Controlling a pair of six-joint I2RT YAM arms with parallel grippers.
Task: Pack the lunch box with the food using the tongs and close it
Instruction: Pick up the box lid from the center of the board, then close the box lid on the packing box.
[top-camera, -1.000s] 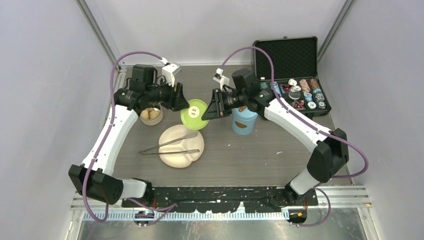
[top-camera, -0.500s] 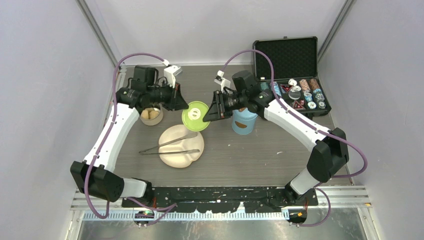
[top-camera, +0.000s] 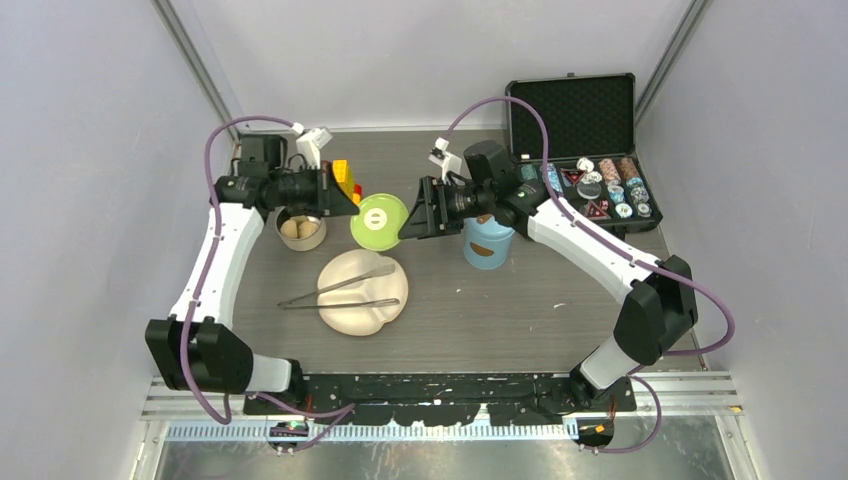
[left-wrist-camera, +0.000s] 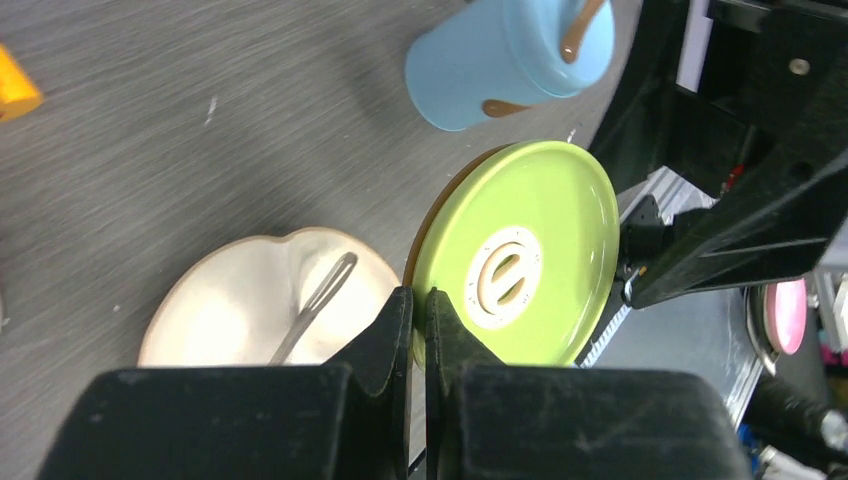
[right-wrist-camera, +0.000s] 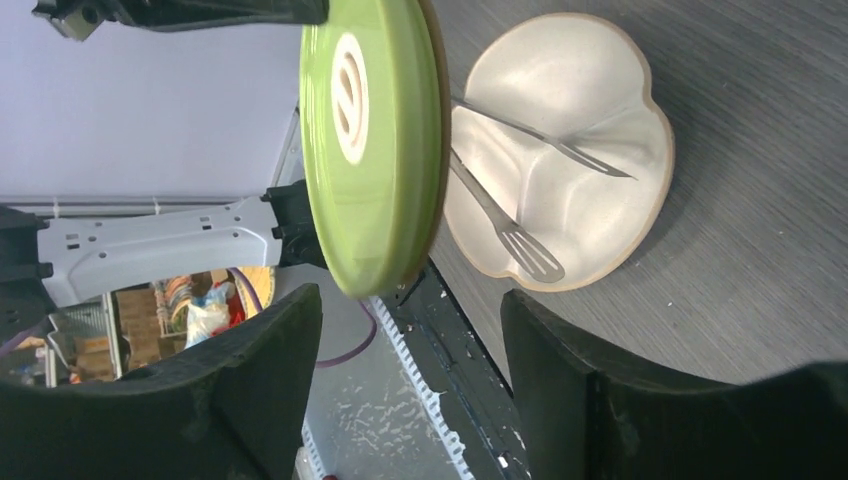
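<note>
green lid (top-camera: 379, 220) in left gripper (left-wrist-camera: 420, 305); tongs (top-camera: 338, 303) across cream plate (top-camera: 350, 318)

- I'm driving this rig in a robotics lab test cell: plain pale walls (top-camera: 90, 150) on aluminium posts (top-camera: 195, 60) box in a grey table (top-camera: 480, 310).
- My arms (top-camera: 225, 260) are bolted to a black rail (top-camera: 450, 385), with purple cables (top-camera: 495, 98) looping overhead.
- Beyond the table edge, my right wrist camera shows boxes (right-wrist-camera: 90, 350) and clutter.

A grey table (top-camera: 500, 300) bears a cream plate (top-camera: 362, 321), steel bowl (top-camera: 305, 243), blue canister (top-camera: 488, 246) and black case (top-camera: 570, 115).
</note>
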